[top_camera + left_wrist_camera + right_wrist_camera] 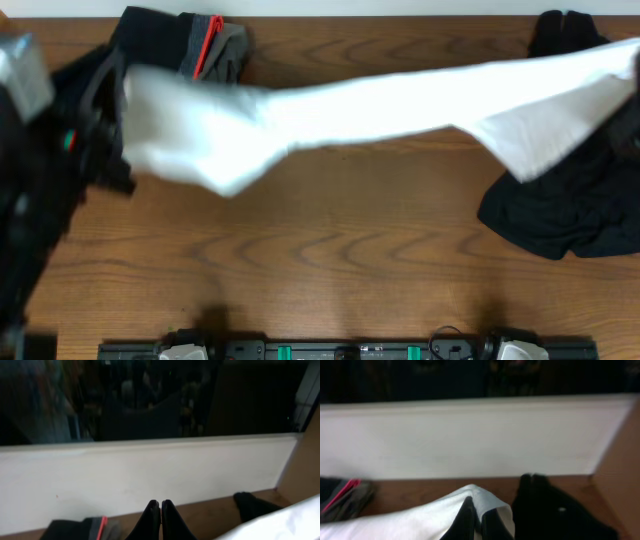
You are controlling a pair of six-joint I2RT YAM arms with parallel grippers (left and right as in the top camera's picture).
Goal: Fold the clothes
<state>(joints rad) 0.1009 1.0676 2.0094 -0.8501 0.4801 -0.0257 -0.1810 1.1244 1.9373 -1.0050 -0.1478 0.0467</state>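
Observation:
The white T-shirt hangs above the table, stretched from far left to the right edge, with its print hidden. My left gripper is at its left end. In the left wrist view its fingers are pressed shut and the shirt shows at the lower right. The cloth between the tips is hidden. My right gripper is shut on the shirt's other end, and white cloth drapes over its fingers. It is out of the overhead view.
A folded black and grey garment with a red stripe lies at the back left. A black garment lies at the right and reaches to the back right. A white wall borders the table's far edge.

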